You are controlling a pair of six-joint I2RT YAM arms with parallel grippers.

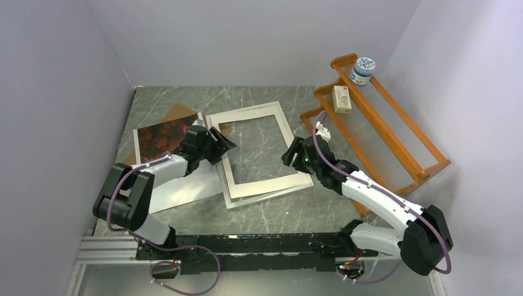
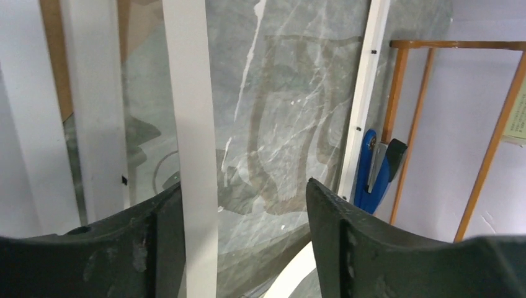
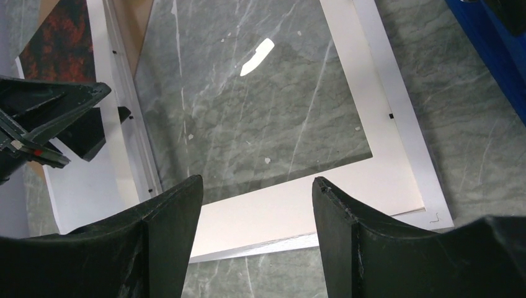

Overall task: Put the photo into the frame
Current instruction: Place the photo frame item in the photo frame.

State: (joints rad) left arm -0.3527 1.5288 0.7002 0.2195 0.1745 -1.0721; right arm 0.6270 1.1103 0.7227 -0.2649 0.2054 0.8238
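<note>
- Nearest in the top view are two arms reaching in from the near edge. The left gripper (image 1: 220, 145) sits at the left side of the frame (image 1: 262, 185) and the right gripper (image 1: 290, 154) at its right side.
- That frame lies flat mid-worktop (image 1: 277, 213). The photo (image 1: 161, 135) lies just left of it, picture side up, partly under the left arm. A brown board (image 1: 182, 111) shows at the photo's far end.
- At the right, an orange rack (image 1: 395, 139) holds a jar (image 1: 362, 69) and a small box (image 1: 341, 98).
- Left wrist view: the fingers (image 2: 338, 248) stand apart. One white strip of the frame (image 2: 195, 149) runs between them, close beside one finger and clear of the other, so nothing is clamped.
- Right wrist view: these fingers (image 3: 164, 236) are also spread, holding nothing, above the frame's (image 3: 397, 124) near edge. They do not touch it. The photo's (image 3: 59, 43) red foliage shows at the far left, beyond the left gripper (image 3: 59, 118).
</note>
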